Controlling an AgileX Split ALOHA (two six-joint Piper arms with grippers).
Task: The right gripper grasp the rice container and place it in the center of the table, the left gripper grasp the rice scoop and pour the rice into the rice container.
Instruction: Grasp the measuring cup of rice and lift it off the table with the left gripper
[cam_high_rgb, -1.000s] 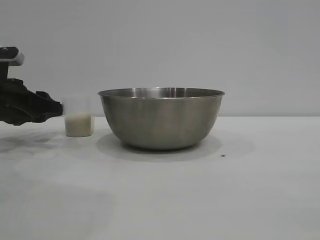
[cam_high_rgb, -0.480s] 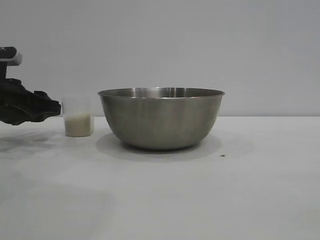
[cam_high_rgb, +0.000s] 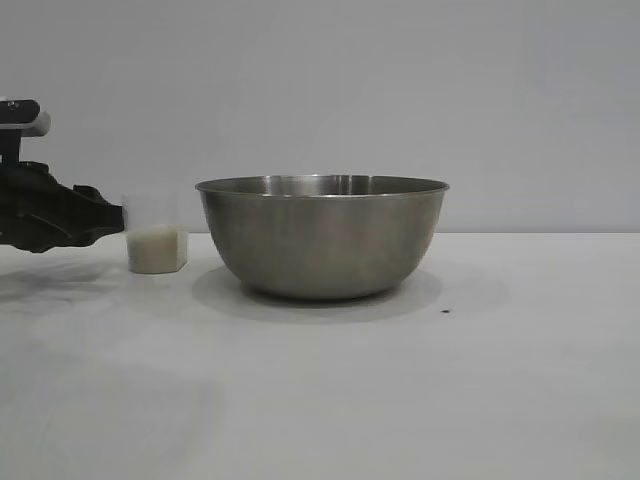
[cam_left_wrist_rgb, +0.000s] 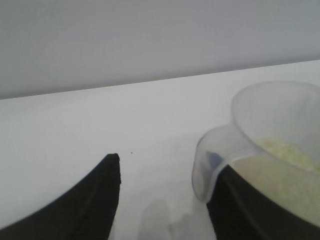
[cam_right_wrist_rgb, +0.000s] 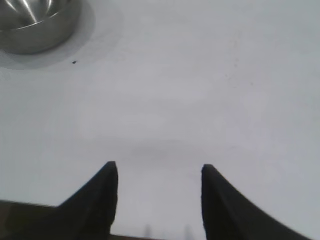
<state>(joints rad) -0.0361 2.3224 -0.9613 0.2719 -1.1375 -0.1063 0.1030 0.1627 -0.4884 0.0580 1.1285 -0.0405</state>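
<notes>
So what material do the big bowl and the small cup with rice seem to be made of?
The rice container looks like brushed steel: grey, faintly streaked, with soft reflections. The rice scoop seems to be translucent plastic: the rice shows through its cloudy wall.

You're looking at a plain grey wall behind the setup, flat and featureless, meeting the back edge of a white table in a straight horizontal line. The tabletop is matte, with one tiny dark speck right of centre. Light is soft and even, giving diffuse shadows, faint and blurry-edged, on the white surface.
</notes>
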